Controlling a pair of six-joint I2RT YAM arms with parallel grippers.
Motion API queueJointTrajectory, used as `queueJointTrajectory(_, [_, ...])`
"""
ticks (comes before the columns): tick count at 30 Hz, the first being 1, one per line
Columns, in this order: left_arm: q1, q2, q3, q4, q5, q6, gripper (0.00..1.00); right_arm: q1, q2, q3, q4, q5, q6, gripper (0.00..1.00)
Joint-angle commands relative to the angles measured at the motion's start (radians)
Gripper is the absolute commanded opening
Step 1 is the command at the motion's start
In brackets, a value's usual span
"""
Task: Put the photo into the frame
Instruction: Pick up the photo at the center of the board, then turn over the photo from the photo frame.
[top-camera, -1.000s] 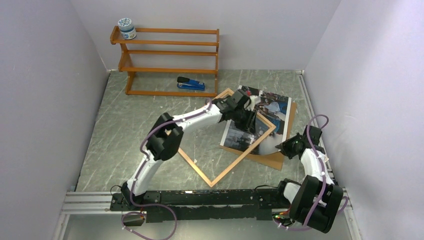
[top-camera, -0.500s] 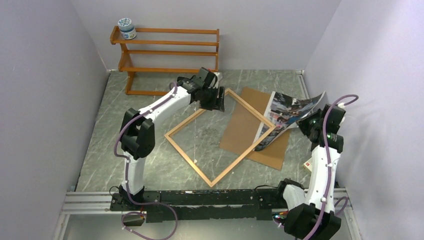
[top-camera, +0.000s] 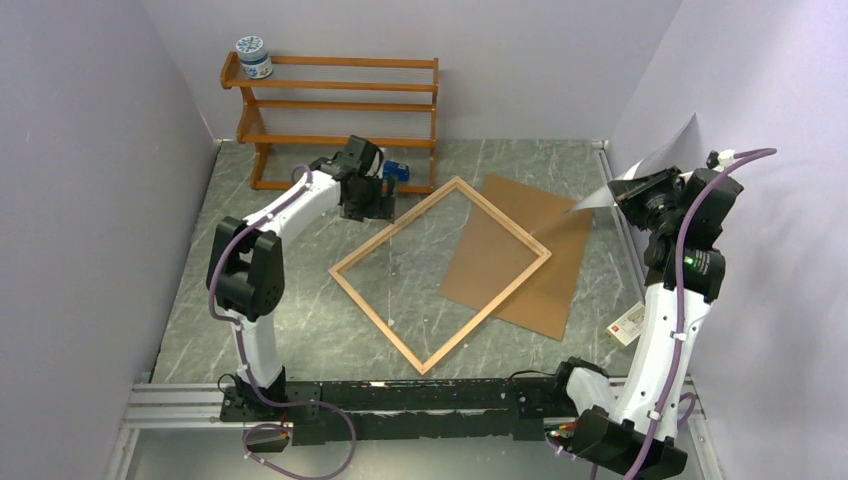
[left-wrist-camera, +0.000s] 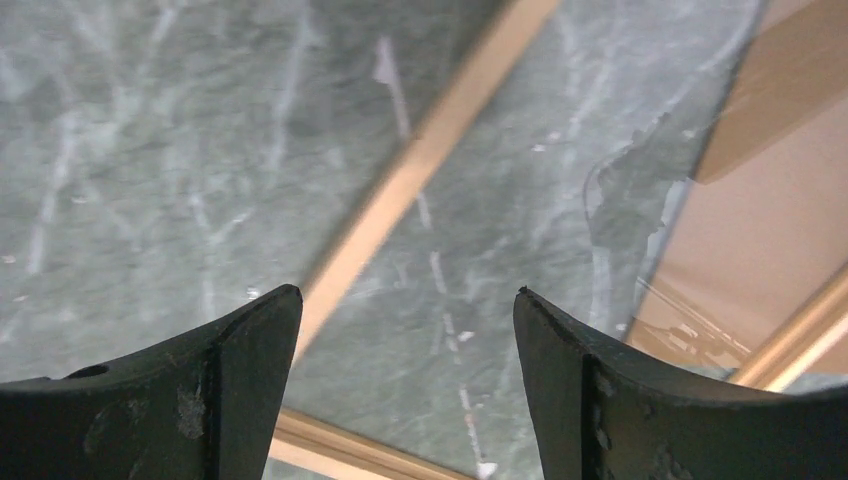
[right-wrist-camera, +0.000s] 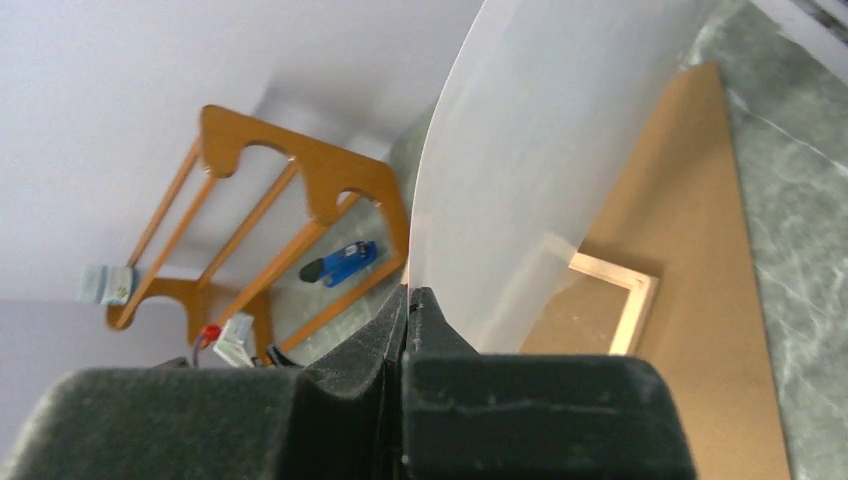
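Top external: where is our photo (right-wrist-camera: 560, 150)?

Up in the air at the far right, well above the table (top-camera: 270, 300). Our right gripper (right-wrist-camera: 408, 295) is clenched on one edge, and the right wrist view sees the white back.

And the frame (top-camera: 485, 313)?

Flat on the table, its right corner lying over the board (top-camera: 545, 290). Our left gripper (left-wrist-camera: 405, 300) hovers over the far-left rail, jaws apart, grasping nothing.

So which step are we on?

Carrying, we judge, as nothing sits in the frame yet. Next we must swing the sheet over the pane, square it to the moulding and lower it flat. It may curl, so our left could pin a corner.
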Motion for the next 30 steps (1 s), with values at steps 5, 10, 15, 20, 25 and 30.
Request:
queueJointTrajectory(5, [0.155,-0.029,-0.138,0.145,0.193,0.081,0.82,0.011,0.054,0.106,0.05,-0.244,-0.012,0.0])
queueJointTrajectory(10, [0.164,-0.014,-0.215,0.218,0.317,0.05,0.83,0.016,0.051,0.092,0.043,-0.297,-0.015,0.0])
queueJointTrajectory(15, [0.163,-0.017,-0.29,0.239,0.382,0.019,0.82,0.022,0.063,0.087,0.011,-0.34,-0.031,0.0])
queueJointTrajectory(20, [0.162,-0.045,-0.392,0.295,0.463,-0.044,0.79,0.032,0.087,0.085,0.01,-0.434,-0.039,0.0])
queueJointTrajectory(25, [0.162,-0.07,-0.437,0.335,0.528,-0.131,0.76,0.083,0.115,0.082,0.031,-0.504,-0.038,0.0])
queueJointTrajectory(30, [0.161,-0.121,-0.496,0.382,0.571,-0.233,0.74,0.217,0.142,0.075,0.085,-0.521,-0.041,0.0])
